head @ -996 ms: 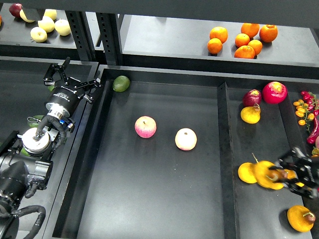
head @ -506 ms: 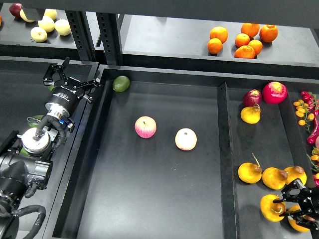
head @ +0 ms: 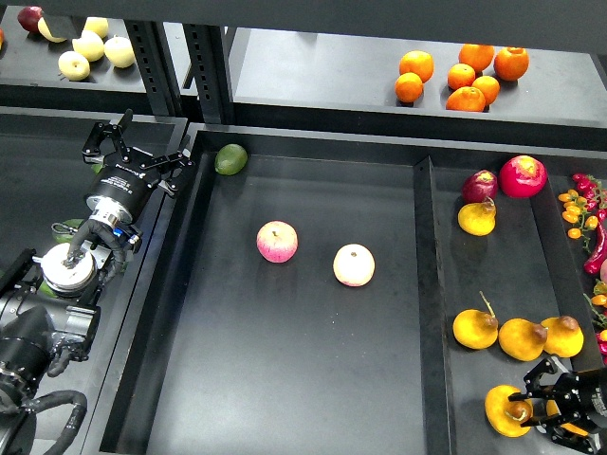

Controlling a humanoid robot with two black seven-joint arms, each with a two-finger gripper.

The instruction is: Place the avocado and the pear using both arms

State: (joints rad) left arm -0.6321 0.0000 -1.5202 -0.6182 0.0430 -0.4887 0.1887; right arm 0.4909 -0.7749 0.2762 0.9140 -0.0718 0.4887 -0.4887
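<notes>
My right gripper point(head: 533, 408) is at the near right corner of the right tray point(head: 446, 417), its fingers closed on the stem end of a golden-yellow pear point(head: 505, 409). Three more pears point(head: 522, 338) lie in a row just behind it, and another point(head: 477, 217) lies further back. My left gripper point(head: 137, 150) is open and empty over the left bin, beside the middle tray's back left corner. A rounded green avocado point(head: 230, 158) lies in that corner. Dark green fruit point(head: 72, 226) peeks out from under my left arm, mostly hidden.
Two pink-and-yellow apples point(head: 277, 241) point(head: 354, 264) lie mid-tray. Red fruits point(head: 523, 175) and small peppers point(head: 586, 213) sit at the back right. Oranges point(head: 462, 74) and pale apples point(head: 93, 45) are on the rear shelf. Black dividers point(head: 429, 313) separate the trays.
My right gripper has moved from the pear row toward the near edge, with a pear travelling along in it. The left arm has not moved.
</notes>
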